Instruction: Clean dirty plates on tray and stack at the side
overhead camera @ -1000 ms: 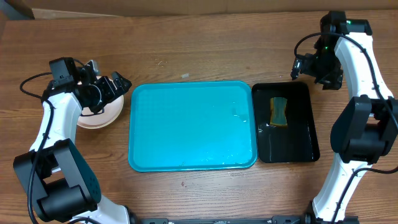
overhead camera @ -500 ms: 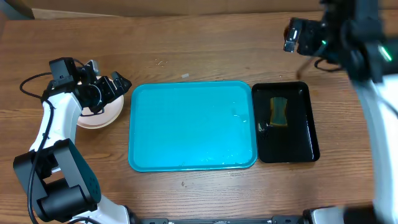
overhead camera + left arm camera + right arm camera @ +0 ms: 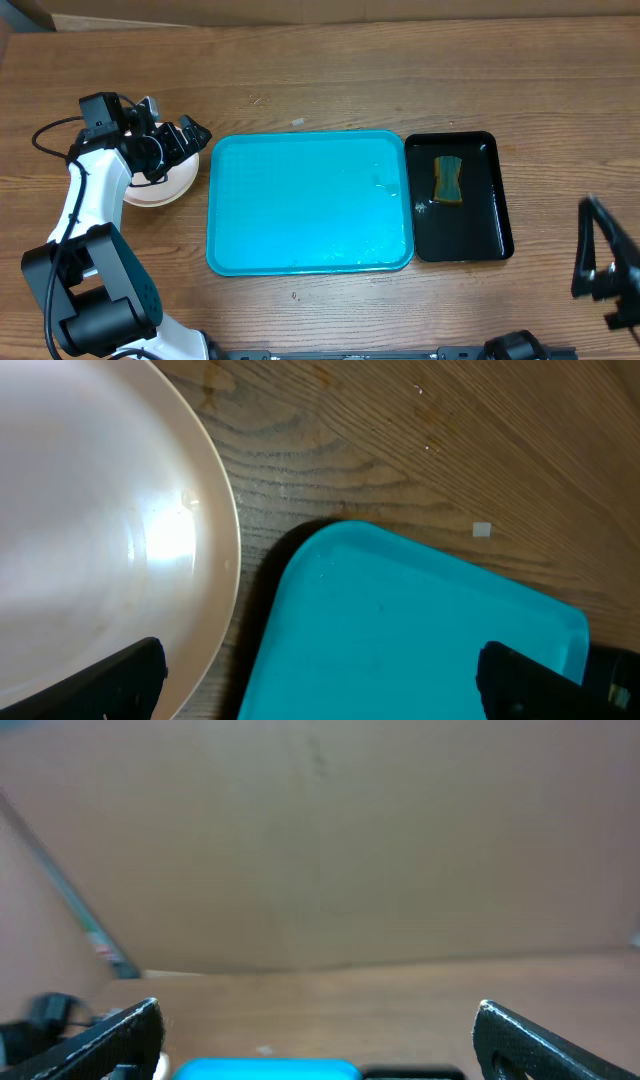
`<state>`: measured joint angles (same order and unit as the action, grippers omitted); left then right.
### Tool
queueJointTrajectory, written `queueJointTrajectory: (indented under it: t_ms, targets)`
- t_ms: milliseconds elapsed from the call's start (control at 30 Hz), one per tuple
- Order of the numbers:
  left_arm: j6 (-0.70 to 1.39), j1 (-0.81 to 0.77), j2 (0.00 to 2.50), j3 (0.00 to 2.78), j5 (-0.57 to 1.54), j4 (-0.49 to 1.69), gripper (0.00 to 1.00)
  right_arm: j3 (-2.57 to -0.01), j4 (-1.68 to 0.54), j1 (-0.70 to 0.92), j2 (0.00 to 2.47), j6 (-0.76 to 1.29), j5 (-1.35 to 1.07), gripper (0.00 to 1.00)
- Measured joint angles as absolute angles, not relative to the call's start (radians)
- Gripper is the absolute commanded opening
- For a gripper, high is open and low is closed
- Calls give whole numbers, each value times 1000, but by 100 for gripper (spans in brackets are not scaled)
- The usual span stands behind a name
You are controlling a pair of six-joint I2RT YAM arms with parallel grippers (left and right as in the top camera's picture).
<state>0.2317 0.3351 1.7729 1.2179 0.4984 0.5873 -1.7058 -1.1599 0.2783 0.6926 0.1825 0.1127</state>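
Two grippers both stand with their jaws spread wide and nothing between them. The left gripper [image 3: 188,140] hangs low over the strip of table [image 3: 320,70] that separates the plates [image 3: 150,192] from the tray [image 3: 300,210]. In its wrist view, one fingertip sits above the rim of the uppermost plate, cream-white with a bright glare, and the other sits above the tray's turquoise floor. The plates lie stacked beneath and behind this gripper, just beside the tray's near short edge but not touching it; how many are in the stack cannot be told. The tray stretches away ahead of the jaws, its floor wet and shiny in places. Past its far short edge, well apart from the left gripper, the black tray [image 3: 500,215] sits just beside it, with a sponge [image 3: 449,179] lying flat in its rear half. The right gripper [image 3: 320,1038] is raised and tipped upward, facing a cardboard wall [image 3: 320,840]. The tray and black tray show only as thin slivers low ahead between its fingertips. From overhead, only a blurred dark piece of the right arm [image 3: 600,265] shows at the frame's edge, beside the black tray's near corner
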Motion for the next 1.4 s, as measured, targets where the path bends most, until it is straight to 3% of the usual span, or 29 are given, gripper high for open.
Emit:
queueJointTrajectory:
  t_ms: [267, 467, 600, 800, 1400]
  targets:
    - [232, 335, 1773, 1217, 499, 588, 100, -1268, -1196, 273, 387, 182, 221, 100]
    - [232, 335, 1773, 1217, 499, 588, 100, -977, -774, 184, 216, 178, 215, 100]
    - [232, 335, 1773, 1217, 500, 589, 100, -738, -367, 108, 127, 100, 77, 100]
    - [232, 335, 1773, 1217, 501, 589, 100, -428, 11, 71, 47, -20, -120, 100]
    - [232, 335, 1773, 1217, 501, 589, 100, -51, 32, 71, 15, -59, -179, 100]
